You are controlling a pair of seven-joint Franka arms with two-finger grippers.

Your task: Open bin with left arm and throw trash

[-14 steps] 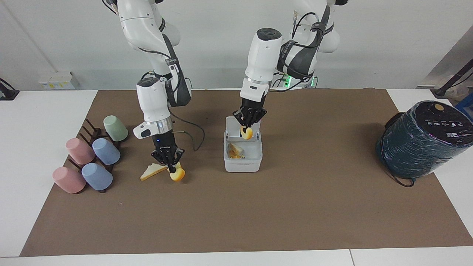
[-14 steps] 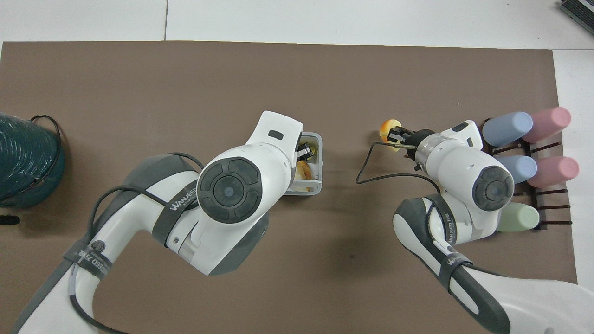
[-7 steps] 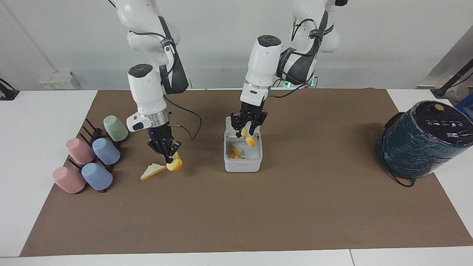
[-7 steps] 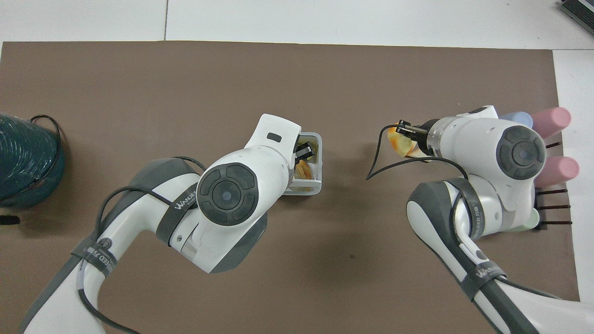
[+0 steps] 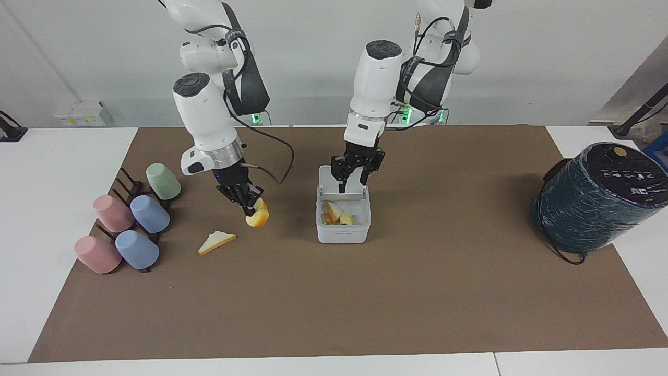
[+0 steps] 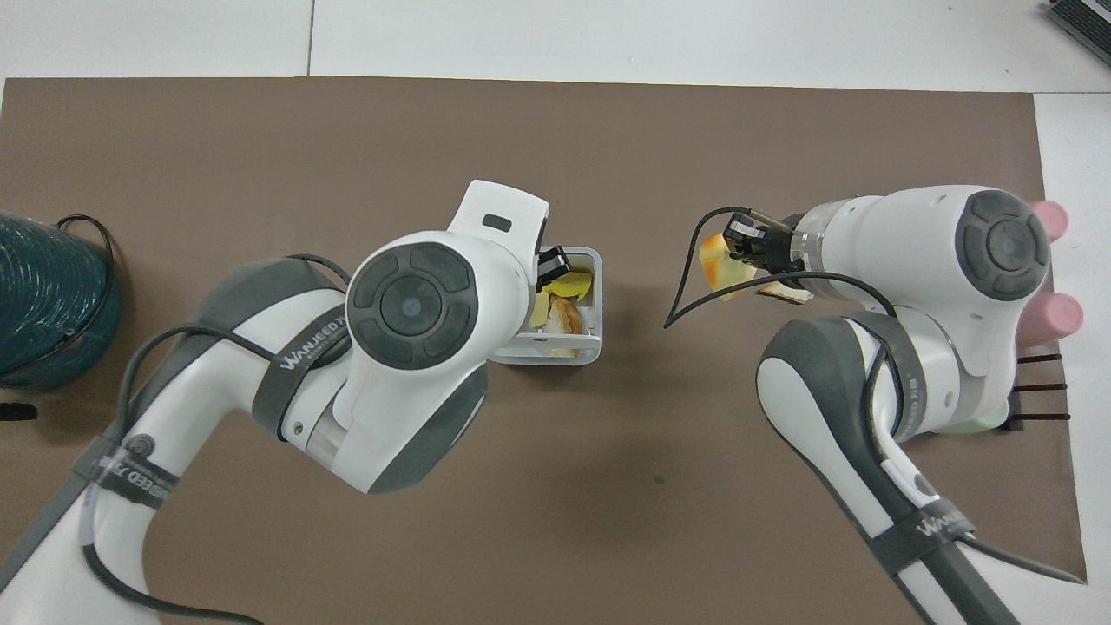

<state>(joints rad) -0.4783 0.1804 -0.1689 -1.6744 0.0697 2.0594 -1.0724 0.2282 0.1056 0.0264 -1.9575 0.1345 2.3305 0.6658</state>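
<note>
Small white square plastic bin with rounded corners at the centre of the facing view, on the brown mat covering the bench, hinged lid standing open at the edge nearer the robots. Inside, several yellow-orange and pale toy food pieces. Left gripper hanging over the open bin just in front of the raised lid, jaws apart and holding nothing. Right gripper raised over the mat at centre left of the facing view, jaws clamped on a yellow-orange cheese-like wedge lifted clear of the mat. Below it in the frame, a pale triangular bread slice with brown crust lying flat on the mat, apart from the wedge. At the left edge of the mat, five pastel cups tipped on a dark wire rack. At the right edge, a big dark-green wrapped cylinder.
</note>
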